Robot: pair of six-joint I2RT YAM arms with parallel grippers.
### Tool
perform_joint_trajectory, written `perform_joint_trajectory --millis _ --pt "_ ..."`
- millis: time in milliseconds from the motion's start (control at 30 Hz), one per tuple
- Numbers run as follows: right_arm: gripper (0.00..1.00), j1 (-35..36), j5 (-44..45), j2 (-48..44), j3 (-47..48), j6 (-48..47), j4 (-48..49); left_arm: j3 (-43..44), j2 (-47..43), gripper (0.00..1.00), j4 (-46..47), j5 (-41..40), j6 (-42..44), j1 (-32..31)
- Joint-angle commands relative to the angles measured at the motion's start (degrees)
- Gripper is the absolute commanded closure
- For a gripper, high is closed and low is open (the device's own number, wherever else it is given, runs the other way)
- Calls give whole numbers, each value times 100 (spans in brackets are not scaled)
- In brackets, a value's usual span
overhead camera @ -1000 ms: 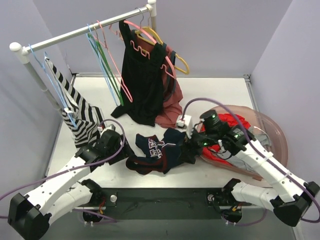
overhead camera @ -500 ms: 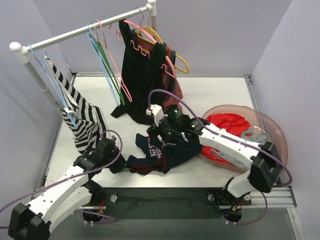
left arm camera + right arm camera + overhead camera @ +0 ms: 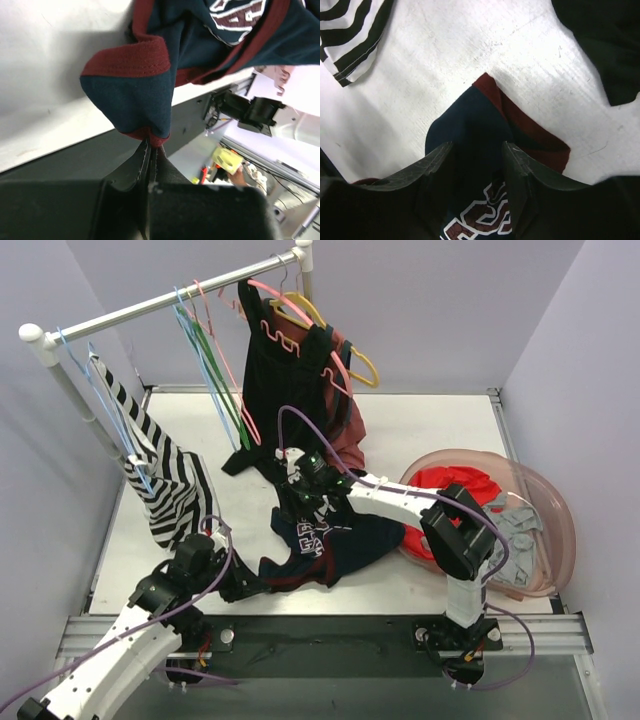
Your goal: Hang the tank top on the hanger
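Observation:
The tank top (image 3: 335, 540), navy with dark red trim and white lettering, lies crumpled on the white table in front of the rail. My left gripper (image 3: 247, 583) is shut on its near-left corner; in the left wrist view the jaws (image 3: 150, 144) pinch a fold of red-trimmed fabric (image 3: 142, 95). My right gripper (image 3: 298, 502) is over the garment's far-left edge. In the right wrist view it (image 3: 476, 152) stands open, its fingers either side of a navy fold (image 3: 470, 125). The pink hanger (image 3: 236, 390) hangs bare on the rail.
A rail (image 3: 150, 308) crosses the back, carrying a striped garment (image 3: 165, 480), a black dress (image 3: 285, 410), green (image 3: 215, 370) and yellow (image 3: 362, 368) hangers. A pink basin (image 3: 550, 510) with red clothes sits at the right. The table's near edge lies just in front of my left gripper.
My right gripper swept left from the basin side across the tank top to its far-left edge, narrowing. My left gripper shut on the near-left corner and drew back toward the table's near edge.

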Motion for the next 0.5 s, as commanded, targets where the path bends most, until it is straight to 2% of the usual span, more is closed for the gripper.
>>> perform_joint_trajectory --millis 0,33,67,100,133,233,467 --pt "64 127 -341 -62 121 368 187 -18 -260 100 -120 309 -233 27" --pt "70 172 -394 -124 34 395 178 -10 -296 100 -129 291 -250 27" --pt "82 216 -394 -194 -159 439 187 34 -313 100 -129 291 -242 27" --pt "88 260 -412 -386 -282 474 161 78 -314 100 -190 248 -233 27" --pt "100 277 -412 -510 -371 492 143 122 -331 100 -251 186 -224 27" --pt "100 269 -140 -1116 -617 370 -6 490 -384 100 -576 -41 -58 35" --pt "100 -3 63 -2575 -381 -1105 -726 1658 -375 100 -1235 -901 434 35"
